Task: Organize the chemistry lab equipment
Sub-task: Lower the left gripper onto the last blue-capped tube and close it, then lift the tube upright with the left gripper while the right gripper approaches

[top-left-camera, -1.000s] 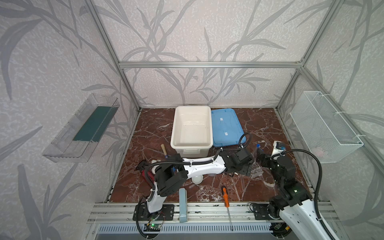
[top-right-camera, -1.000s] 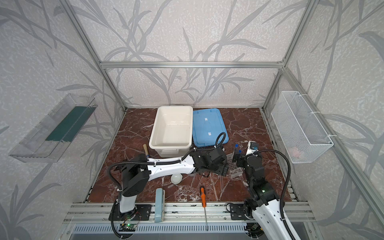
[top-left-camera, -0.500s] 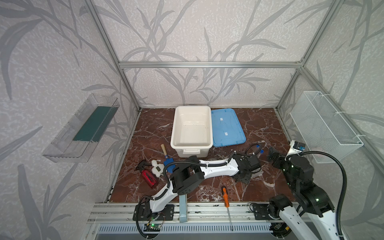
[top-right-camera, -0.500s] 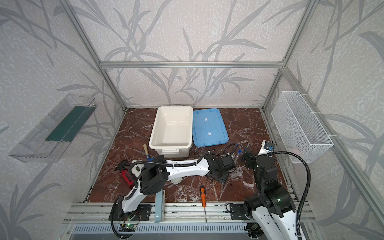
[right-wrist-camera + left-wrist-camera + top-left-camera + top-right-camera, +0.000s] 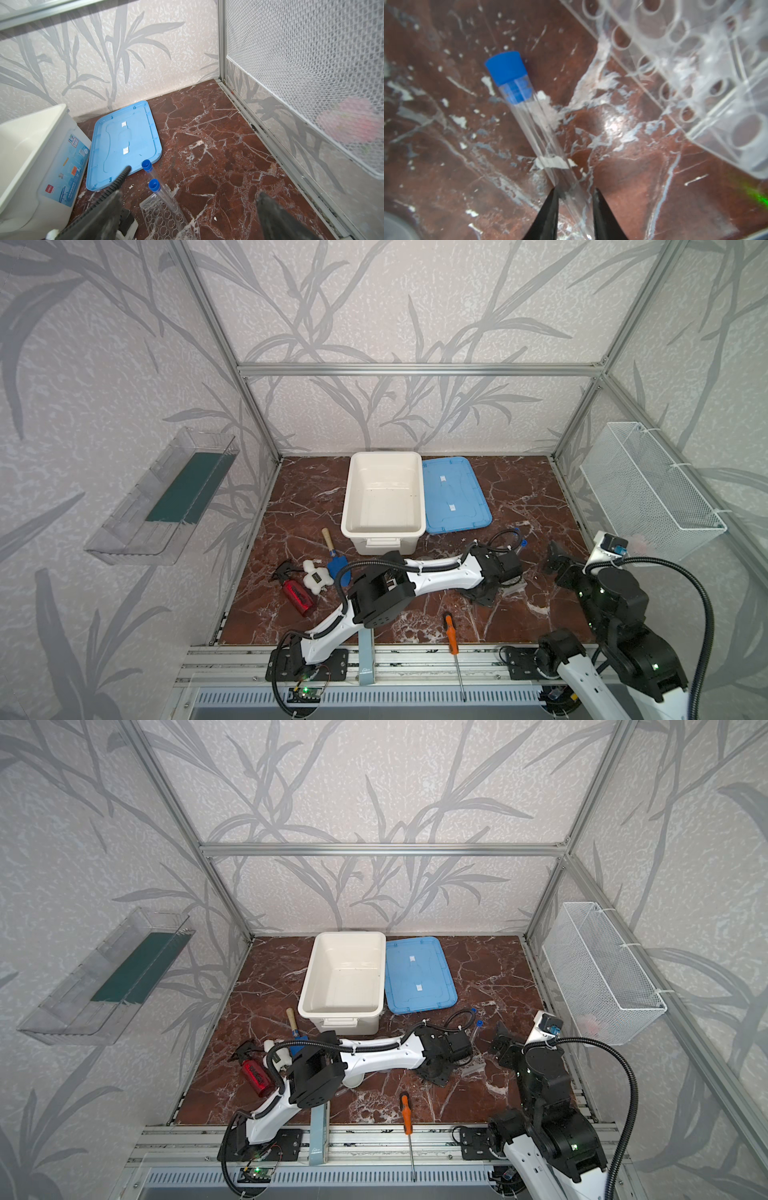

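A clear test tube [image 5: 533, 124] with a blue cap [image 5: 506, 70] lies on the marble floor beside the clear honeycomb rack [image 5: 695, 72]. My left gripper [image 5: 575, 193] is part open around the tube's bottom end, one black finger to each side. In both top views the left arm reaches across to the right and the left gripper [image 5: 482, 591] [image 5: 434, 1073] points down at the floor. My right gripper [image 5: 190, 194] [image 5: 559, 562] hangs open above the floor, holding nothing. Below it, two blue-capped tubes [image 5: 154, 185] [image 5: 147, 166] show, one lying across the rack [image 5: 164, 218]. A white dish [image 5: 352, 1080] peeks from under the left arm.
A white bin [image 5: 347, 497] and its blue lid [image 5: 453, 493] sit at the back. A trowel [image 5: 332, 551], a red spray bottle [image 5: 297, 593] and a white lumpy item [image 5: 316, 574] lie at left. An orange screwdriver [image 5: 451, 630] lies at the front edge. A wire basket [image 5: 648, 485] hangs on the right wall.
The left gripper has narrowed from wide open around the test tube, and its arm has lowered it toward the floor. The right arm has pulled back to the right, its gripper still wide open.
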You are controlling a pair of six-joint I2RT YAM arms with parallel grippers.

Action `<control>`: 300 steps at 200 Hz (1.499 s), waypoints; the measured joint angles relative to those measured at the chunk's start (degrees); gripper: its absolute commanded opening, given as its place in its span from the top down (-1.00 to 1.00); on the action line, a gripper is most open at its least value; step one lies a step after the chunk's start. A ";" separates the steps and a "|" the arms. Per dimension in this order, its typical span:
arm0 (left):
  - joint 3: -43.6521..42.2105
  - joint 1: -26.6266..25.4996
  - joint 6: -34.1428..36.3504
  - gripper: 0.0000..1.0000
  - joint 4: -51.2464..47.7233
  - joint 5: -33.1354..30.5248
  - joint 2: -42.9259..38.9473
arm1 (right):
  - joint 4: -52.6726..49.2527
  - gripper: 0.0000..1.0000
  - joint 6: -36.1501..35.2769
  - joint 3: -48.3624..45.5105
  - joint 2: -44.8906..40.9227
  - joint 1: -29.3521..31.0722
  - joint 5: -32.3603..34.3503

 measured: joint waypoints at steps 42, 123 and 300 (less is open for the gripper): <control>-3.34 0.15 -1.14 0.39 0.02 -0.92 -1.81 | -0.22 -0.99 -0.20 0.02 -0.35 0.00 -0.96; -6.64 -0.72 -1.60 0.56 -0.15 -0.37 -3.74 | -0.22 -0.99 -0.20 0.00 -0.20 0.00 -1.51; -33.00 1.25 4.44 0.69 33.42 -0.37 -33.62 | 0.70 -0.98 -0.81 5.75 13.79 0.00 -18.38</control>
